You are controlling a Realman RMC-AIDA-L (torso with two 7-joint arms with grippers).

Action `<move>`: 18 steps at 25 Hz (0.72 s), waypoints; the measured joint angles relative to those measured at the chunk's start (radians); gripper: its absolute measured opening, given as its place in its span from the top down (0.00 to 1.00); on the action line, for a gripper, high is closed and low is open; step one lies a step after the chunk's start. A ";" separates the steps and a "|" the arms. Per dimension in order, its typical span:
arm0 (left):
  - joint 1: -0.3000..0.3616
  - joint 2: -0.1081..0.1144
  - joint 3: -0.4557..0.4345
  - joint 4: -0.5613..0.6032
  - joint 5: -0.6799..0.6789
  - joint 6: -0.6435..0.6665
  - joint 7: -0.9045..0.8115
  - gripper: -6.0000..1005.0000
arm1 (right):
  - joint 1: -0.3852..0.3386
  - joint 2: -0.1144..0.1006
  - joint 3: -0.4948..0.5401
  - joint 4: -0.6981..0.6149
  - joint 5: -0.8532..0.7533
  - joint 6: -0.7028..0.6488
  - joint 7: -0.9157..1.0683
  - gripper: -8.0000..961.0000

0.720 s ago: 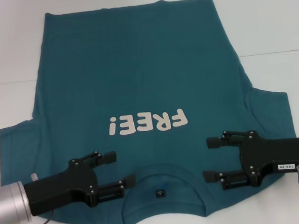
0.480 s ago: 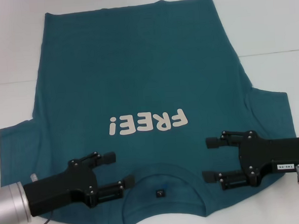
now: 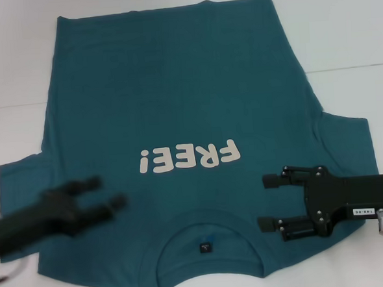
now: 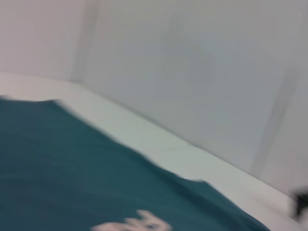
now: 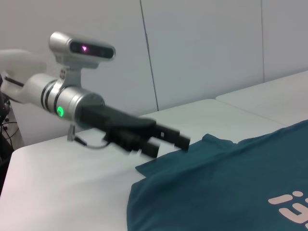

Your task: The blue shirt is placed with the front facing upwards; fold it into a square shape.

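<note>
The blue T-shirt [image 3: 177, 118] lies flat, collar [image 3: 205, 237] at 6 o'clock. Spread-fingered, the left gripper [image 3: 107, 195] hovers at 8 o'clock, the right gripper [image 3: 268, 202] at 4. Each should pinch a shoulder seam evenly.

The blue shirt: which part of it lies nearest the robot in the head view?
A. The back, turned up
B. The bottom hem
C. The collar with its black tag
C: the blue shirt has its collar and black tag at the robot's edge.
</note>
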 joint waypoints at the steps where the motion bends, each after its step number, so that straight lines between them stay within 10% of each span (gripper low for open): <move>1: 0.006 0.006 -0.013 0.037 -0.008 -0.003 -0.079 0.13 | 0.000 0.000 0.001 0.000 0.000 0.000 0.001 0.05; 9: 0.023 0.086 -0.081 0.158 -0.001 -0.090 -0.509 0.13 | -0.003 0.001 0.006 0.004 0.008 0.000 0.003 0.05; 18: -0.014 0.102 -0.033 0.180 0.187 -0.295 -0.767 0.13 | 0.002 0.001 0.007 0.004 0.017 0.008 0.005 0.05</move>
